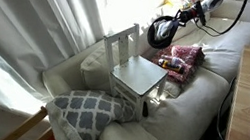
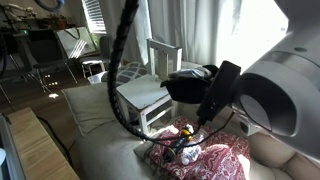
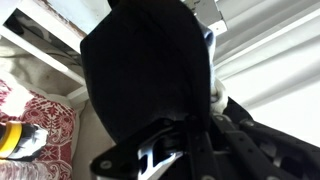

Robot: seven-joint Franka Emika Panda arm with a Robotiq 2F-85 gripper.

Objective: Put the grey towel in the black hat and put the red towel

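Although black cloth fills most of the wrist view, the gripper (image 3: 165,152) shows at the bottom of that picture. Its jaws look drawn together on a fold of the black hat (image 3: 150,70), with no gap visible between them. In both exterior views the hat (image 1: 163,32) hangs from the gripper (image 2: 212,100) in the air, limp and rounded, with nothing under it to bear it.

Just below and beside the hat lies the red towel (image 1: 186,58), a crumpled cloth with a pale pattern, on the seat of a light couch (image 1: 172,113). A small yellow object (image 3: 15,145) rests at the towel's edge; what it is cannot be made out. A white child's chair (image 1: 129,64) stands on the couch near the hat, and a grey and white patterned pillow (image 1: 86,109) lies further along. A grey-white cloth, most likely the grey towel, shows inside the hat's opening.

Several things could go wrong from here:
- The grip seems to be on soft cloth only, so the hat may slide out if the arm swings.
- If the hat is set down carelessly, it may land on the red towel or collapse with its opening shut, leaving the towel inside hard to reach.
- The hanging hat could catch the chair's back.
- While the hat covers the wrist camera, any reach is half blind.
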